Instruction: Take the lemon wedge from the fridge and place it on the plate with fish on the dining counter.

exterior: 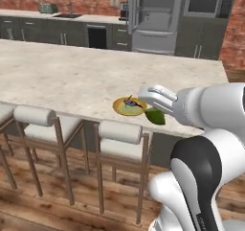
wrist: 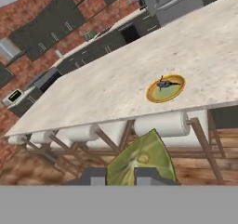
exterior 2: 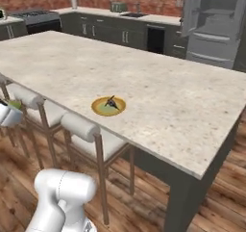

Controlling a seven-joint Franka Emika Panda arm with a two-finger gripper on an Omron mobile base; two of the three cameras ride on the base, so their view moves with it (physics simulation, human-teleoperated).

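We saw the gripper [wrist: 121, 177] at the bottom centre of the hand view, its two dark finger tips clenched on the lemon wedge [wrist: 142, 160], which stuck up between them as a yellow-green pointed slice. In the left base view the wedge [exterior: 155, 115] sat just right of centre, at the end of the white hand, w/ the gripper [exterior: 150, 111] itself mostly hidden behind the hand's casing. In the right base view the gripper [exterior 2: 8, 111] appeared at the far left edge, mid-height, w/ a sliver of green, probably the wedge [exterior 2: 15, 104], on top of it; too small there for us to be sure.

The plate with fish [exterior: 129, 106] lay near the front edge of the dining counter [exterior: 72, 76], centre of the left base view, its yellow rim partly overlapped by the hand. From that angle the wedge looked just beside the plate's right side, but the hand view showed the plate [wrist: 165, 88] well apart, upper right of centre, w/ the wedge down below the counter [wrist: 116, 83] edge, over the white-cushioned stools [wrist: 160, 124]. In the right base view the plate [exterior 2: 109, 105] sat left of centre on the counter [exterior 2: 163, 91], dark fish in its middle.

The fridge [exterior: 155, 19] stood in the top centre-right of the left base view, doors apparently open. In the right base view it [exterior 2: 214, 26] was top right. Stools [exterior: 122, 139] lined the counter's near side over wood floor [exterior: 48, 206].
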